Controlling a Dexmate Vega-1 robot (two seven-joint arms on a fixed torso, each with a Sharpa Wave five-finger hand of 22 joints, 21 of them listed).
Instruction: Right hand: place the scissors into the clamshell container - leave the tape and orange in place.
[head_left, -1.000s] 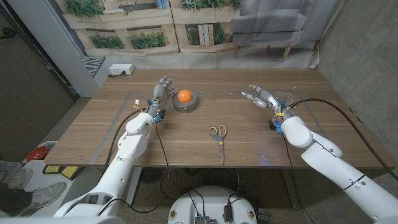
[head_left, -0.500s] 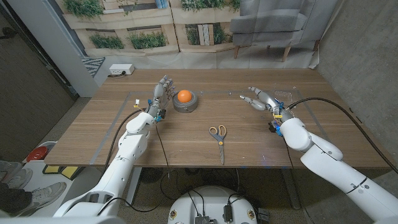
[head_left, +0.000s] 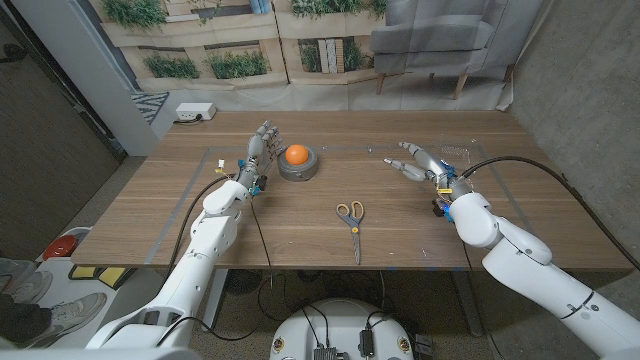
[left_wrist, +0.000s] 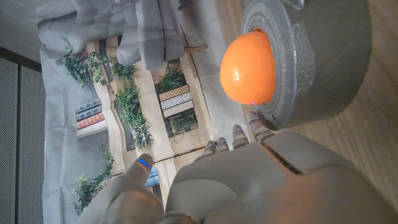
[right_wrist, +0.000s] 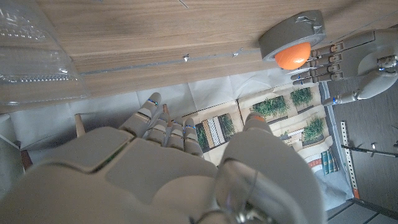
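Scissors, tape, orange: one each

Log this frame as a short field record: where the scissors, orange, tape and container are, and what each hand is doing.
scissors: lying on the table, near the front middle, untouched
orange: sitting in the hole of the tape roll
container: clear, far right of the table, beyond the right hand
right hand: raised, fingers apart, holding nothing
left hand: standing beside the tape roll, fingers apart, holding nothing
task state: scissors not yet picked up
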